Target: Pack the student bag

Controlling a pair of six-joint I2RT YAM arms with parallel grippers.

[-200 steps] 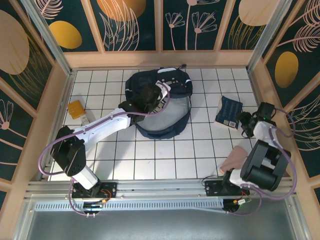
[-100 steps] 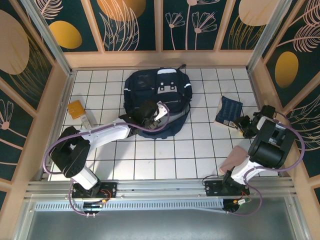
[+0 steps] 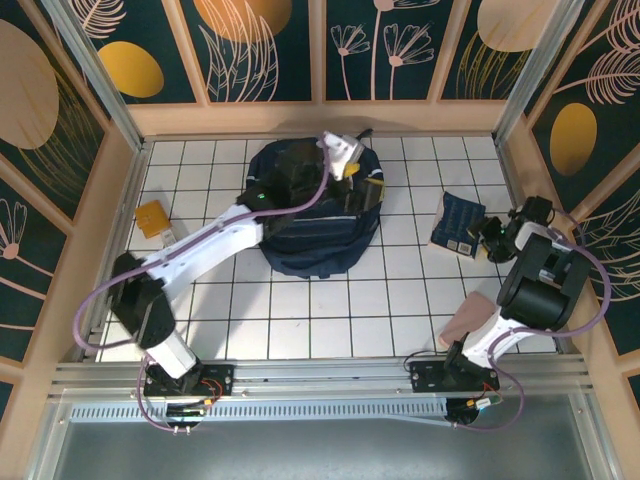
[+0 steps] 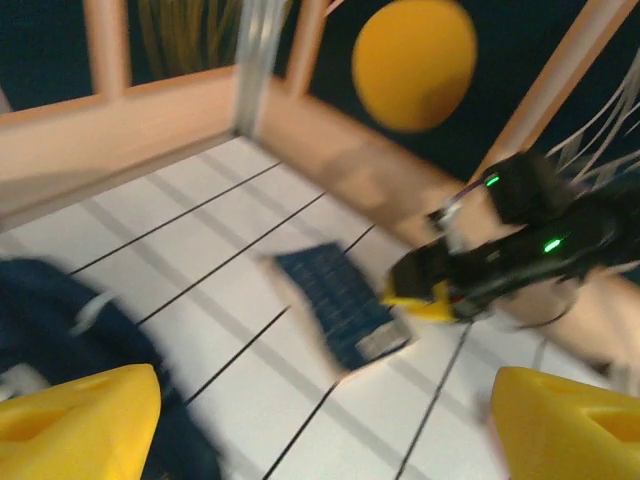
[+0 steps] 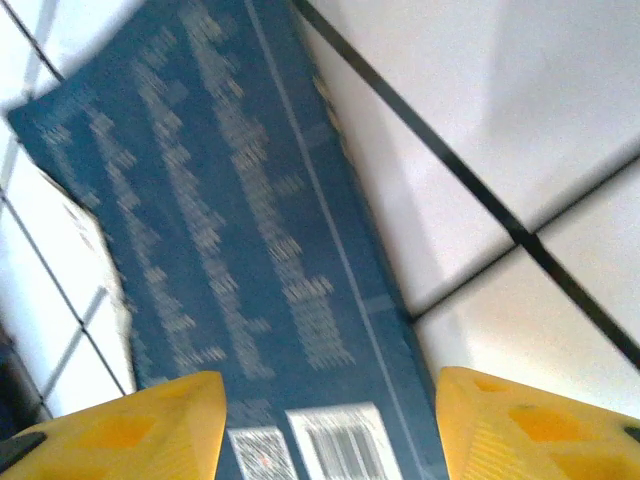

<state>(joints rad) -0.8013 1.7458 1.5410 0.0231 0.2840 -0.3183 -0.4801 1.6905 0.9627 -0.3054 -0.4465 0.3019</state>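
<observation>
Student bag point(image 3: 315, 225): soft navy fabric, slumped rounded heap, far-centre on the white gridded counter point(image 3: 330, 320). Left end effector point(image 4: 320, 425) over the bag's far right edge, jaws wide, empty. Right end effector point(image 5: 330, 430) jaws parted over a flat patterned blue pouch point(image 3: 458, 222) at right. Near-centre tiles bare

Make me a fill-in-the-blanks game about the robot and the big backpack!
The left hand hovers above the student bag with its fingers ____.
The right hand is next to a patterned pouch coloured ____.
In the top view, the small orange packet lies to the bag's ____.
Both hands' fingertips are coloured ____.
Missing words: open; blue; left; yellow.
</observation>
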